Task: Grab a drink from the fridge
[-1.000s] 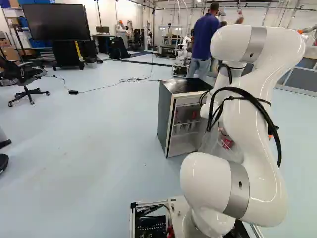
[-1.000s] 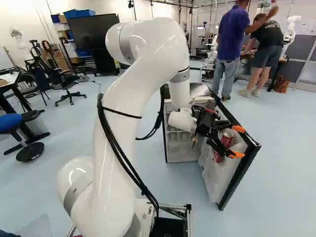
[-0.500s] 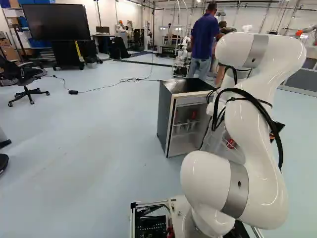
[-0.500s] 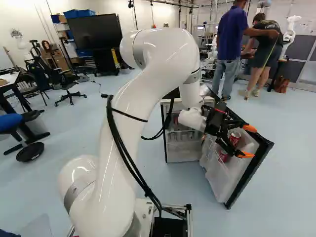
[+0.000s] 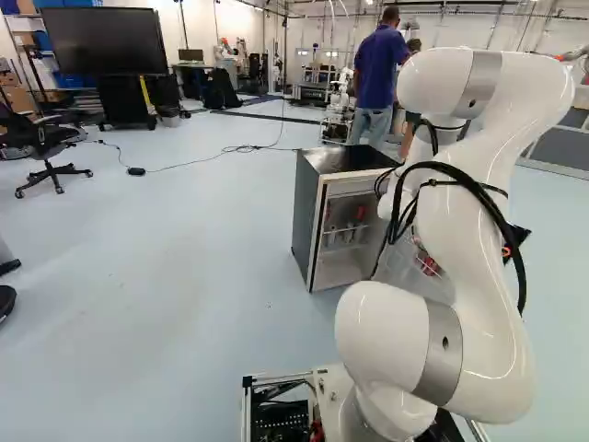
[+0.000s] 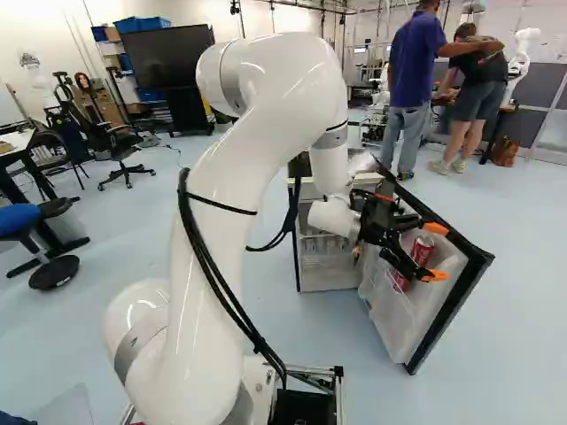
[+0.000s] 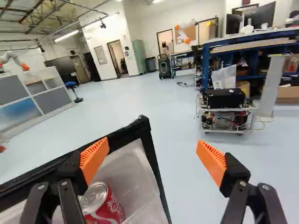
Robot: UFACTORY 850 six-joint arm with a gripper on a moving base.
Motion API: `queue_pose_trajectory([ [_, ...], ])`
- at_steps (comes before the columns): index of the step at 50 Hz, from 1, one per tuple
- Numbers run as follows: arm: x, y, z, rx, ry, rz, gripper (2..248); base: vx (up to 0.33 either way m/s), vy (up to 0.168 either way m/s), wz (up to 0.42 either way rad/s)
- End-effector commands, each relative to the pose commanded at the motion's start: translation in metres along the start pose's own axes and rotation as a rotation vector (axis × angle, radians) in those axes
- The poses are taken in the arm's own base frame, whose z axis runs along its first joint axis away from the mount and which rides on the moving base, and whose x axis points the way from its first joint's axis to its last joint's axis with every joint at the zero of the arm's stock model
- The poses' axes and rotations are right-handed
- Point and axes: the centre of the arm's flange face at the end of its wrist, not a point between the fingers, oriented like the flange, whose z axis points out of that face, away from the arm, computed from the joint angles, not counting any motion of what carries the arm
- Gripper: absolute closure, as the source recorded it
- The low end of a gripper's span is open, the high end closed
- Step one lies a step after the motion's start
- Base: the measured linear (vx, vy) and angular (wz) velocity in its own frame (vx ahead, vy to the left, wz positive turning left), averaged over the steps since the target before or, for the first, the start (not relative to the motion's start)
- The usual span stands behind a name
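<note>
Fingers of the gripper (image 6: 435, 252) spread, red can (image 6: 423, 251) seated in the open fridge door (image 6: 452, 312)
Since the earlier frame, the arm (image 6: 283, 80) is shifted slightly left in the right base view; there the can is crossed by a finger, and its lower part is cut off in the wrist view

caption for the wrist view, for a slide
Open gripper at the fridge door, red can inside the door, ungrasped
</note>
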Motion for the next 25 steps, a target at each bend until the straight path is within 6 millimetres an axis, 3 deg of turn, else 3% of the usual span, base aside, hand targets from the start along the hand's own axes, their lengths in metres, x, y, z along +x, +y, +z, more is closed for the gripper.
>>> queue_pose_trajectory([
  [25, 0.008, 0.026, -0.046, 0.297, -0.036, -0.112, 3, 0.000, 0.000, 0.000],
])
